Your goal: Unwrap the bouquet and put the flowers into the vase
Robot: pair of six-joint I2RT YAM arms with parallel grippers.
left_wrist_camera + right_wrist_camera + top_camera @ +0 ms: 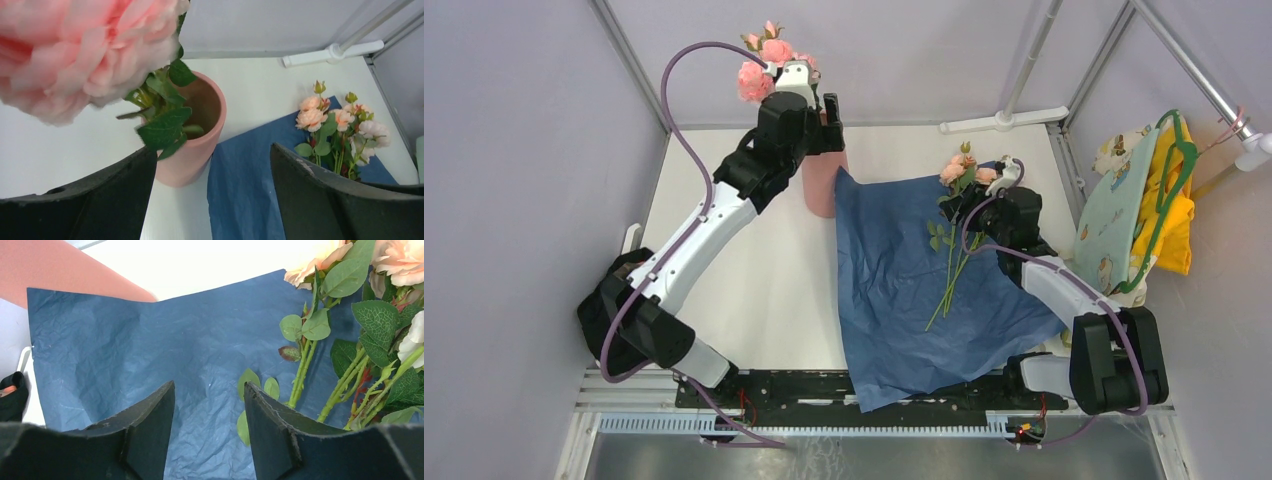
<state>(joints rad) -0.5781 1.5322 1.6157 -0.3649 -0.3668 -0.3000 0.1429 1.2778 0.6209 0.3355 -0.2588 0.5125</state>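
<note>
Inside grey walls, on the white table (774, 290), the tall salmon-pink cylinder vase (192, 150) holds leafy pink roses (752, 80). The left gripper (212, 152) is spread wide above it. Other peach and cream roses (954, 172) lie on the crumpled dark blue paper sheet (904, 300) beside the right gripper (209, 390), whose jaws are partly apart and hold nothing.

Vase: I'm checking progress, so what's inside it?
Leafy green stems reach into the vase, with a pink rose above. They hide its bottom.
</note>
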